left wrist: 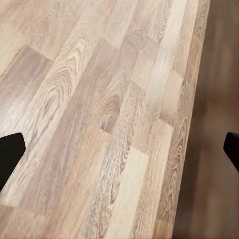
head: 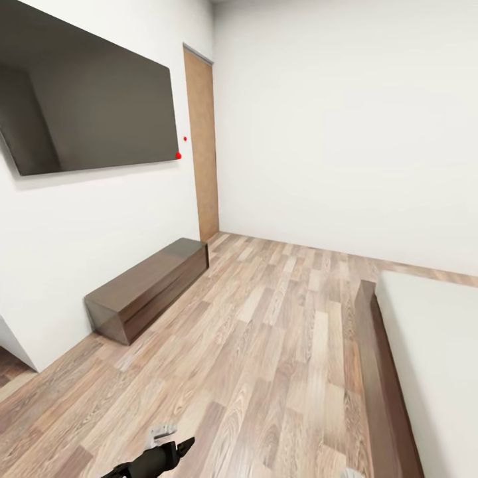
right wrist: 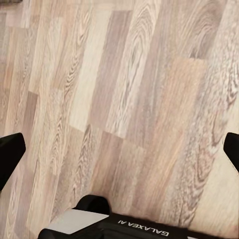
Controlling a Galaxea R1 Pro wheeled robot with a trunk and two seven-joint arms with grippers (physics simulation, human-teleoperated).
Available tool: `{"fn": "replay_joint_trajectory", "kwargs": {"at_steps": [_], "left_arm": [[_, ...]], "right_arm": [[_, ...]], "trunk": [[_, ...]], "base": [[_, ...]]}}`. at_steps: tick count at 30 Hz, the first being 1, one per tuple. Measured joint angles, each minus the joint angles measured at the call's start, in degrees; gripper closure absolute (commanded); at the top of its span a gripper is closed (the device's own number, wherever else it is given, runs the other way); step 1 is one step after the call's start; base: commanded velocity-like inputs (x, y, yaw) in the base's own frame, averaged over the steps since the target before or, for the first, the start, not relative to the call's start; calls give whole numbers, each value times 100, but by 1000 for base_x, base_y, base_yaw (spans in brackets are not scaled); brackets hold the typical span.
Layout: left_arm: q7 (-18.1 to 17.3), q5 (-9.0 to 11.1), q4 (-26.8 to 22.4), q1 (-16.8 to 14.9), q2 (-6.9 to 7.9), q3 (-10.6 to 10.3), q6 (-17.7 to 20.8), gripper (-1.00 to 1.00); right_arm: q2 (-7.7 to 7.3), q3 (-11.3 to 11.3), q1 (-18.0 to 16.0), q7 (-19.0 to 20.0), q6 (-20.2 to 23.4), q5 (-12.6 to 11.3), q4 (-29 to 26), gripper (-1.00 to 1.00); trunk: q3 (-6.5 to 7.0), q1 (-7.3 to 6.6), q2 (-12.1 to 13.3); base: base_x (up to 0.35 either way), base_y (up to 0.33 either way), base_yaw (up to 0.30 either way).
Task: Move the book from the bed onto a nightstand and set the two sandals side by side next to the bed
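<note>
Your left arm [head: 156, 458] reads as a matte black, ribbed cylindrical segment tapering to a point, with a small light-grey bracket on top. Your fingertips [left wrist: 10, 157] are plain black wedges, as are those opposite [right wrist: 10, 154]. A black-and-grey housing [right wrist: 114, 226] carries white "GALAXEA AI" lettering.

Readable lettering: "GALAXEA AI", white on a black robot part [right wrist: 134, 230] in the right wrist view, upside down there, above wood-plank floor [right wrist: 124, 99]. No other text legible anywhere.
</note>
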Motion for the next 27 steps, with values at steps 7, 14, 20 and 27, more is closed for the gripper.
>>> {"fn": "replay_joint_trajectory", "kwargs": {"at_steps": [7, 14, 20, 27], "left_arm": [[0, 1, 0, 0, 6, 3, 0, -100], [-1, -1, 0, 0, 1, -2, 0, -100], [-2, -1, 1, -1, 0, -4, 0, -100], [-1, -1, 2, -1, -1, -4, 0, -100]], "right_arm": [[6, 0, 0, 2, 0, 0, 0, -100], [9, 0, 0, 9, 0, 0, 0, -100], [8, 1, 0, 18, 0, 0, -1, -100], [8, 4, 1, 17, 0, 0, -1, -100]], "trunk": [[0, 0, 0], [0, 0, 0], [0, 0, 0], [0, 0, 0]], "base": [[333, 0, 0], [333, 0, 0], [333, 0, -80], [333, 0, -192]]}}
